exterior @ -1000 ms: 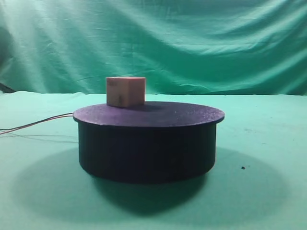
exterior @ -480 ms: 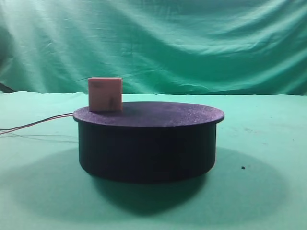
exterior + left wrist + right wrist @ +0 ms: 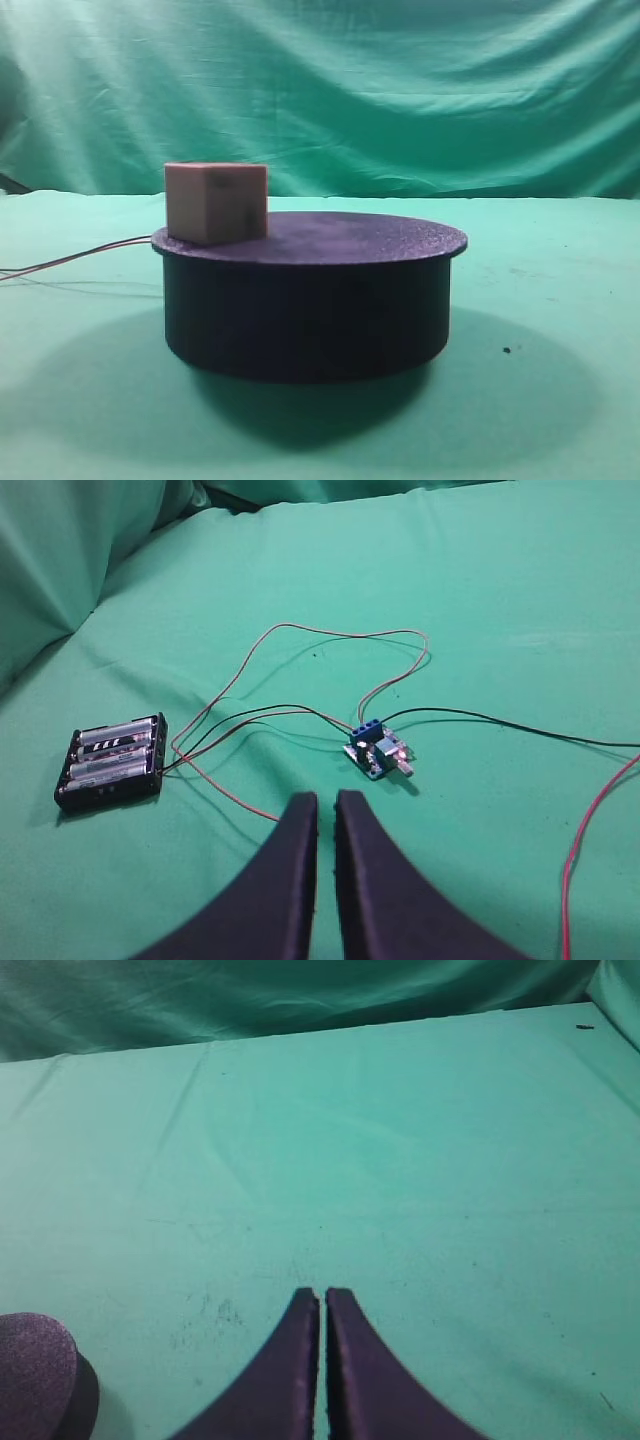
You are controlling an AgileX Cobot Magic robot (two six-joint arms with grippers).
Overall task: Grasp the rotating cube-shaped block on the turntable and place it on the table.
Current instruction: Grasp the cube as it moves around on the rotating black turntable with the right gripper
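The pinkish-tan cube-shaped block (image 3: pixel 215 203) sits on the left edge of the black turntable (image 3: pixel 306 300), which stands on the green table (image 3: pixel 540 400). Neither gripper shows in the exterior high view. My left gripper (image 3: pixel 326 800) is shut and empty above green cloth, away from the block. My right gripper (image 3: pixel 323 1296) is shut and empty above bare cloth; the turntable's edge (image 3: pixel 35 1375) shows at the lower left of the right wrist view. The block is hidden in both wrist views.
Thin red wires (image 3: pixel 80 255) trail left from the turntable. In the left wrist view a black battery holder (image 3: pixel 110 763), a small blue circuit board (image 3: pixel 378 752) and looping red and black wires (image 3: pixel 330 640) lie on the cloth. A green backdrop (image 3: pixel 320 90) hangs behind.
The block has ridden the turntable's top leftward and toward the camera, turning so a corner now faces me. No gripper shows in the earlier frames.
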